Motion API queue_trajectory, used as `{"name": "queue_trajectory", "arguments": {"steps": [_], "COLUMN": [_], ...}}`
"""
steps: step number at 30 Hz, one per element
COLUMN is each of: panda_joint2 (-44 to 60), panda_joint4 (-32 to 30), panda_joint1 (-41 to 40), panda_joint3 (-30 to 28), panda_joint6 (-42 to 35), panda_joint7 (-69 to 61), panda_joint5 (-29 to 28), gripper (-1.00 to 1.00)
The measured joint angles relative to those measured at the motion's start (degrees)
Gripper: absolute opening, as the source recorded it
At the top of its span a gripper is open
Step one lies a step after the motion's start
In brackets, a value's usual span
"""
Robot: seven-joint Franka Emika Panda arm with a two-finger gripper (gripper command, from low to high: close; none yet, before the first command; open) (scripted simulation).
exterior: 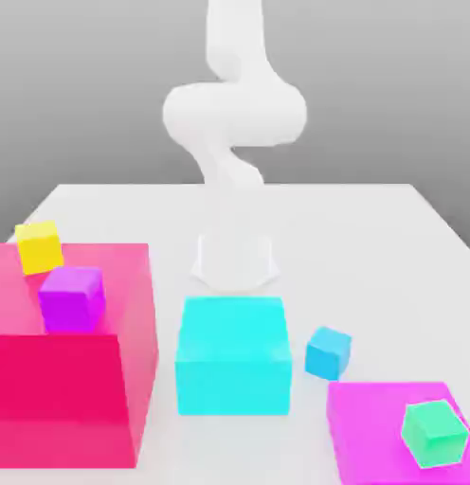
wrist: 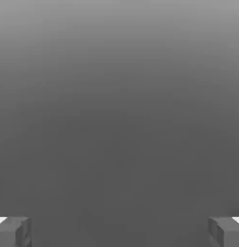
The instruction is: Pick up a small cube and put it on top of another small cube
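Several small cubes show in the exterior view. A yellow cube (exterior: 39, 247) and a purple cube (exterior: 72, 298) rest on a big pink block (exterior: 106, 379) at the exterior view's left. A small blue cube (exterior: 328, 352) lies on the white table. A green cube (exterior: 434, 433) sits on a flat magenta block (exterior: 371, 426) at the right. My white arm (exterior: 234, 114) rises at the back of the table, well away from all the cubes. In the hand view my gripper (wrist: 119, 231) is open, its grey fingertips (wrist: 13, 231) far apart with nothing between them.
A large cyan block (exterior: 232, 355) stands in the middle of the table (exterior: 371, 246), in front of the arm's base (exterior: 234, 258) and beside the blue cube. The hand view faces plain grey background.
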Motion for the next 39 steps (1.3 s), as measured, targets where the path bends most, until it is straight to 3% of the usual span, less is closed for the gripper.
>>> {"name": "queue_trajectory", "arguments": {"steps": [17,24,25,32,39], "panda_joint2": [32.6,52.0,53.8,54.2,41.2], "panda_joint4": [-32.2,-32.4,-32.1,-32.0,-34.2], "panda_joint1": [19.6,23.2,23.9,24.1,22.9], "panda_joint3": [3.2,1.0,0.4,0.2,2.1], "panda_joint6": [27.3,42.8,44.3,44.6,33.7], "panda_joint7": [-28.0,-27.7,-27.7,-27.5,-29.4], "panda_joint5": [1.6,-2.5,-2.6,-2.8,-0.1], "gripper": [0.0,0.0,-1.0,-1.0,-1.0]}}
